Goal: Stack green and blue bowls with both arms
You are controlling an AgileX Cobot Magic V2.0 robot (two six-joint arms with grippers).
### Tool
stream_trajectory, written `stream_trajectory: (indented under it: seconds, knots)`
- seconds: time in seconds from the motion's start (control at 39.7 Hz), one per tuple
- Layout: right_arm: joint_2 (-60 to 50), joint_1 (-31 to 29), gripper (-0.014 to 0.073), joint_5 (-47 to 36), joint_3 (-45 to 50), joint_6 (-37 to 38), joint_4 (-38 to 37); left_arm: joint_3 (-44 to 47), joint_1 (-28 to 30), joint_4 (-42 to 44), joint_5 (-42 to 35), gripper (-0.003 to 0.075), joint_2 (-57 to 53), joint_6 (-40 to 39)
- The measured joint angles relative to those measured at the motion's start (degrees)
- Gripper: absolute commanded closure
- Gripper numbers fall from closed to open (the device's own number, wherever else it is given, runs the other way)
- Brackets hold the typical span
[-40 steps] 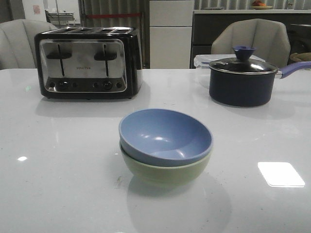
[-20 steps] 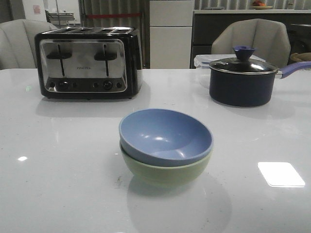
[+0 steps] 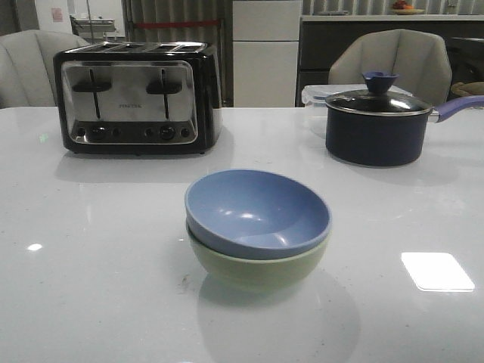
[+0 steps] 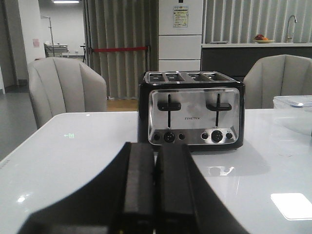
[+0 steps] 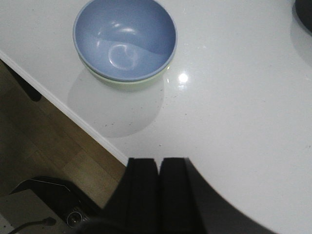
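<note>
On the white table (image 3: 91, 287), the toaster (image 3: 136, 97) stood at ten o'clock, the saucepan (image 3: 376, 125) at two. At centre, the blue bowl (image 3: 257, 212) sat nested in the green bowl (image 3: 257, 271): stacking looked finished. Left gripper (image 4: 155, 187) and right gripper (image 5: 159, 190) were pressed together, holding nothing, so nothing more than staying clear seemed called for.

Even indoor light, bright glare patch on the glossy white table (image 3: 438, 271), soft shadows, sharp focus.

Left end effector (image 4: 155, 187) has its fingers pressed together, holding nothing. Right end effector (image 5: 158, 187) is likewise closed and empty
</note>
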Motion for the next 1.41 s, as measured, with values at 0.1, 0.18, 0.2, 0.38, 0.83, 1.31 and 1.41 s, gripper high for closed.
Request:
stream_trajectory:
  seconds: [0.1, 0.18, 0.2, 0.38, 0.83, 1.31, 1.41]
  knots:
    - [0.00, 0.00, 0.0537, 0.00, 0.00, 0.00, 0.00, 0.00, 0.00, 0.00, 0.00, 0.0627, 0.00, 0.00]
    - [0.00, 0.00, 0.0537, 0.00, 0.00, 0.00, 0.00, 0.00, 0.00, 0.00, 0.00, 0.0627, 0.00, 0.00]
    - [0.00, 0.00, 0.0537, 0.00, 0.00, 0.00, 0.00, 0.00, 0.00, 0.00, 0.00, 0.0627, 0.00, 0.00]
    - [0.00, 0.00, 0.0537, 0.00, 0.00, 0.00, 0.00, 0.00, 0.00, 0.00, 0.00, 0.0627, 0.00, 0.00]
    - [0.00, 0.00, 0.0537, 0.00, 0.00, 0.00, 0.00, 0.00, 0.00, 0.00, 0.00, 0.0627, 0.00, 0.00]
    - [-18.26, -20.33, 0.0537, -20.40, 14.16, 0.00, 0.00, 0.00, 0.00, 0.00, -0.08, 0.0627, 0.00, 0.00]
    - [-23.22, -23.57, 0.0537, -26.40, 19.75, 0.00, 0.00, 0.00, 0.00, 0.00, -0.08, 0.0627, 0.00, 0.00]
